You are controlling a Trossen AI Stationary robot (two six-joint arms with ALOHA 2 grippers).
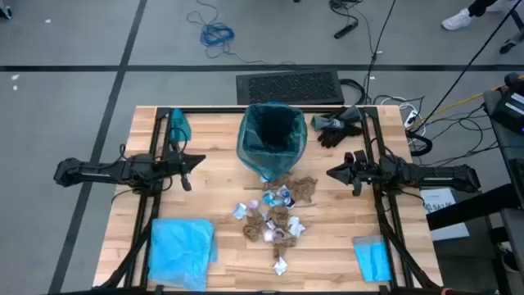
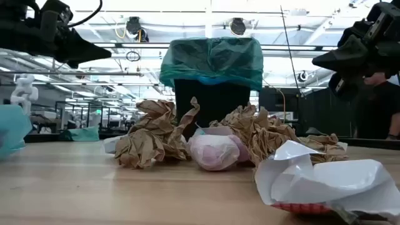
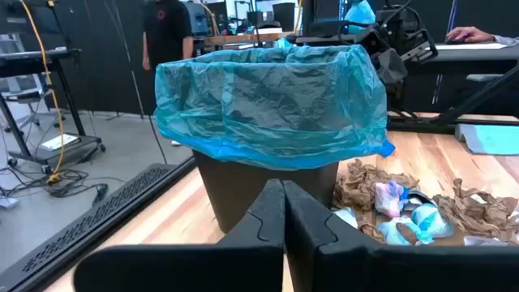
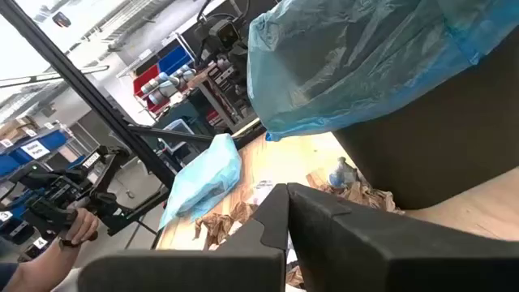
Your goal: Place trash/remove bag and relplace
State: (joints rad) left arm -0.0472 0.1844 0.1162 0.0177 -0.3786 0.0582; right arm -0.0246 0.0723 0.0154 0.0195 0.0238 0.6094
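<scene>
Both arms are seen parked, the left gripper (image 1: pixel 196 160) and right gripper (image 1: pixel 332 173) closed and empty. The trash (image 1: pixel 274 220) lies scattered near the bagged bin (image 1: pixel 271 136); collecting it is judged unstarted, requiring opened fingers.

The desk (image 1: pixel 205 205) is pale, smooth wood in jointed strips with a matt finish. The bag (image 3: pixel 268 101) is thin teal plastic, crinkly, translucent and faintly glossy, folded over a matt black bin (image 2: pixel 211 100). The trash (image 2: pixel 162 134) is rough, crumpled brown paper mixed with white and silvery wrappers that catch the light. A folded sky-blue plastic bag (image 1: pixel 182 250) looks smooth and slightly shiny.
</scene>
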